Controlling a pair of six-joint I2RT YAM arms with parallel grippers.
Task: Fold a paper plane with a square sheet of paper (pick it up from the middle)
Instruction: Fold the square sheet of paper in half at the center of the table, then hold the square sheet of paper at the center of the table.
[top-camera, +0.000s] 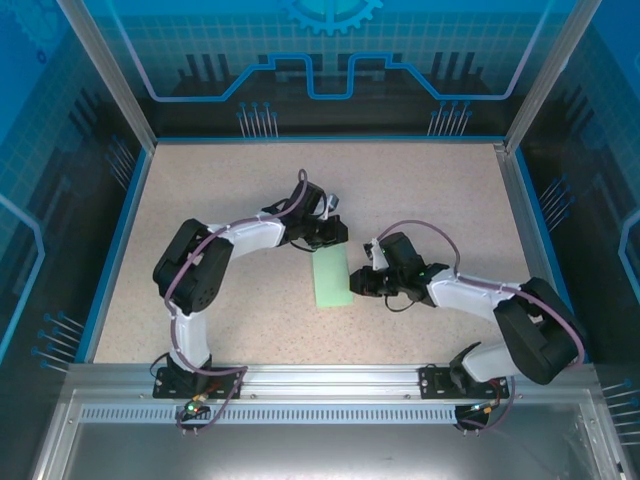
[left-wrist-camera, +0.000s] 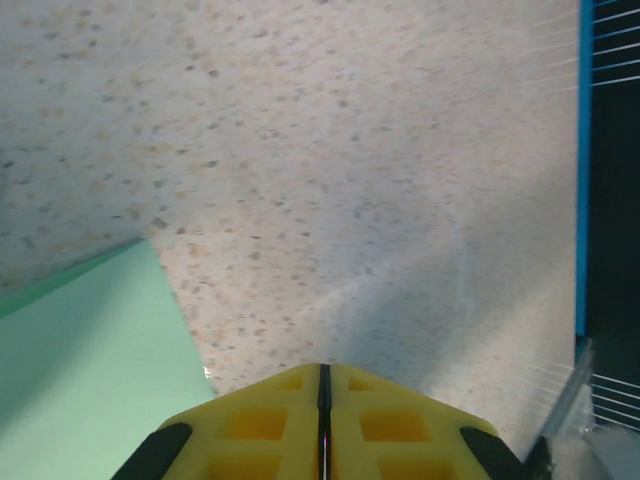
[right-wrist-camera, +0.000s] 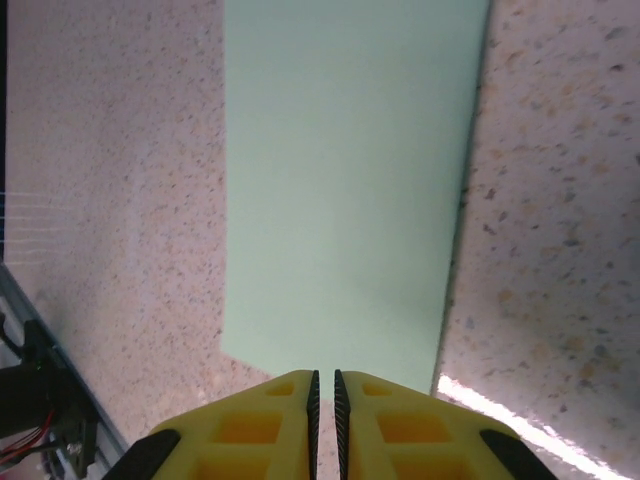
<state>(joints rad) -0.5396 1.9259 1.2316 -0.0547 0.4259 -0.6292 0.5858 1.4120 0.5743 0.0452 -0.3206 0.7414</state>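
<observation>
In the middle of the speckled table (top-camera: 200, 200), the square sheet of paper (top-camera: 331, 278) is seen lying flat, shaped like a long green strip. The left gripper (left-wrist-camera: 323, 385) is nearly closed beside one corner, and nothing is held. The right gripper (right-wrist-camera: 324, 385) is closed to a thin slit at the paper's edge. Whether the paper is pinched cannot be told.

Left arm (top-camera: 255, 235), right arm (top-camera: 465, 293): white link shells, black joint housings, lilac cable (top-camera: 415, 224) looped alongside. Fingers (right-wrist-camera: 260, 425) yellow, moulded with square pockets, black ridged inner faces.
</observation>
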